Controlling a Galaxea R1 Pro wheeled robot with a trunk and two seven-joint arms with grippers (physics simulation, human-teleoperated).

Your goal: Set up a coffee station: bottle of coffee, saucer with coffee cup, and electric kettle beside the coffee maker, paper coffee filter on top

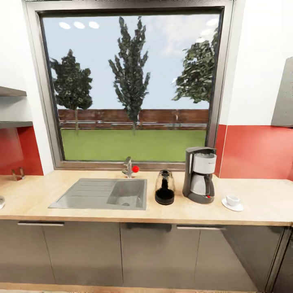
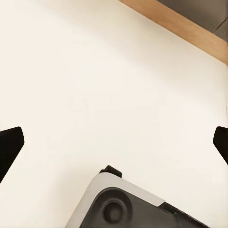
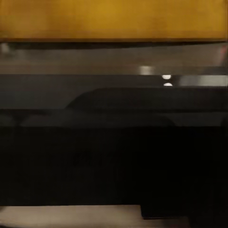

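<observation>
The coffee maker (image 1: 199, 175) stands on the kitchen countertop (image 1: 101, 217), right of the sink. The electric kettle (image 1: 165, 188) stands close on its left. To its right the coffee cup (image 1: 232, 200) sits on the saucer (image 1: 233, 206). Two dark shelf boards (image 1: 12, 92) jut from the wall at far left; I cannot tell which is the kitchen shelf. The bottle of coffee and the paper coffee filter are out of view. My left gripper (image 2: 114, 145) hangs open over pale floor, its fingertips (image 2: 9, 147) wide apart. The right wrist view is dark and blurred.
A grey sink (image 1: 103, 194) with a tap (image 1: 128, 167) lies under the big window. A grey wall cabinet hangs at the right. A small metal rack (image 1: 17, 174) stands at the far left. Grey cabinet fronts (image 1: 85, 252) run below the worktop.
</observation>
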